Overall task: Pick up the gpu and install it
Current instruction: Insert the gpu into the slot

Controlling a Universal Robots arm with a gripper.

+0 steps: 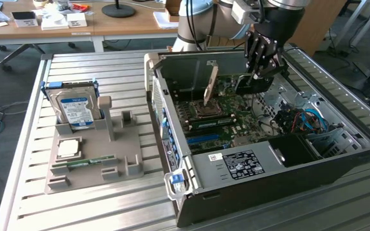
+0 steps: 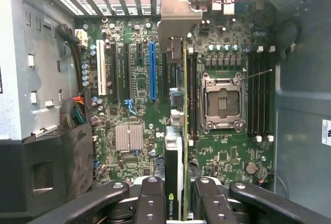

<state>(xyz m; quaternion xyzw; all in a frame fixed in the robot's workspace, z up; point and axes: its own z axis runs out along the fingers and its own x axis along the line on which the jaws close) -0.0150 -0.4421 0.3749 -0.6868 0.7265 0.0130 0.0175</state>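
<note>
My gripper (image 1: 260, 72) is above the open computer case (image 1: 269, 192), partly closed, with the gpu (image 1: 240, 85) clamped between its fingers (image 2: 150, 198). In the wrist view the gripper (image 2: 178, 185) has one black finger on each flat face of the card, and the gpu (image 2: 176, 146) runs away from me edge-on, its green board a thin line beside the black cooler.

The card stands upright on its long edge above the motherboard (image 2: 134, 79). Its silver end bracket (image 2: 176, 17) points at the rear wall of the case, where the slot openings are. From the wrist view the card lies between the blue expansion slot (image 2: 152, 71) and the empty CPU socket (image 2: 222, 102). Its lower edge hangs above the board.

Outside the case, toward the exterior view's left, a grey fixture (image 1: 124, 149) sits on the slatted metal table (image 1: 95, 72). It holds a hard drive (image 1: 75, 108) standing upright, a processor (image 1: 68, 148) lying flat and a RAM stick (image 1: 85, 162).
</note>
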